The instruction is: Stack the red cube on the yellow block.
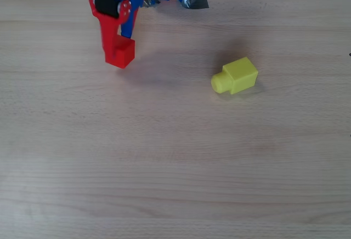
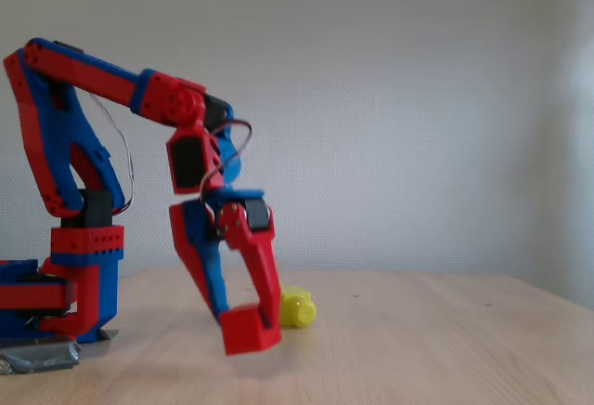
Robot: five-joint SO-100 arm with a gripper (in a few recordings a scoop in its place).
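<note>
Your hand (image 2: 243, 317) is pinching the red cube (image 2: 251, 328) between its fingers, holding it just above the table (image 1: 175, 168) in the fixed view. In the overhead view the yellow block (image 1: 236, 76) lies well apart to the cube's right, its stud pointing left.

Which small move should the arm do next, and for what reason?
Probably carry the red cube sideways toward the yellow block. The gripper is shut on the cube, apparently just off the table, and in the overhead view the block lies apart to the right, stud sideways.
</note>
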